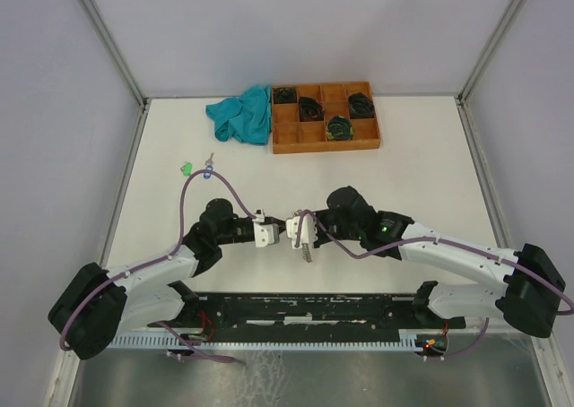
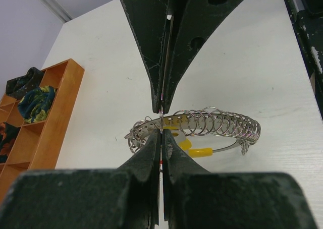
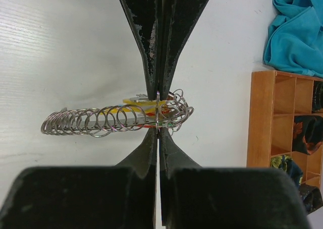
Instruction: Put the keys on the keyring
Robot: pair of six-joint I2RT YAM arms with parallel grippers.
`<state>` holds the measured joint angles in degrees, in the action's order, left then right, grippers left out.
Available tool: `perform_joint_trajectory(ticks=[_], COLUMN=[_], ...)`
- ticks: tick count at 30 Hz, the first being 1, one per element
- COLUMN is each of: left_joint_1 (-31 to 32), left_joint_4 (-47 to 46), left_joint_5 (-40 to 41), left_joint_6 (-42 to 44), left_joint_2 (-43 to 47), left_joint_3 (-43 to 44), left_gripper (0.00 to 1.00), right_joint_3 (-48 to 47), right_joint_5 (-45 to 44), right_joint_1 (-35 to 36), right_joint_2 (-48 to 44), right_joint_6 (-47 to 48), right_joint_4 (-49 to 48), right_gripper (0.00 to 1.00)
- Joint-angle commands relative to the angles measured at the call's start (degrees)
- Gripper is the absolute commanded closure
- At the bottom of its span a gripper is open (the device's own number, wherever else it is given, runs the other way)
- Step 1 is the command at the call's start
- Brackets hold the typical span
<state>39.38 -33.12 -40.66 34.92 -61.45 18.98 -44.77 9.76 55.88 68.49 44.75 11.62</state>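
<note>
The keyring is a flat silvery band strung with many small split rings, with a yellow segment. It hangs between both grippers above the table's middle, and shows as the keyring in the top view. My left gripper is shut on a thin ring at one end. My right gripper is shut on a thin ring at the bunched end, where yellow, red and green key tags cluster. Two loose keys lie at the left on the table, one green-tagged and one beside it.
An orange-brown compartment tray with dark coiled bundles stands at the back centre. A teal cloth lies crumpled just left of it. Purple cables arch over both arms.
</note>
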Motion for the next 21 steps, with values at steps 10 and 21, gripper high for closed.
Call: perform_joint_trajectory(ticks=[10, 21], left_joint_1=[0.71, 1.13], left_joint_4=[-2.47, -1.51], left_joint_5=[-0.74, 0.49], left_joint_6=[1.21, 1.03], left_joint_2=[-0.44, -1.30], left_joint_3=[2.37, 2.96], left_gripper=[0.97, 0.97], right_joint_3=[-3.19, -3.27], right_joint_5=[1.07, 3.47], right_joint_1=[0.54, 0.98], right_joint_2=[-0.07, -1.15], right_joint_6=[-1.82, -2.71], right_joint_4=[-2.92, -3.57], right_gripper=[0.99, 0.99])
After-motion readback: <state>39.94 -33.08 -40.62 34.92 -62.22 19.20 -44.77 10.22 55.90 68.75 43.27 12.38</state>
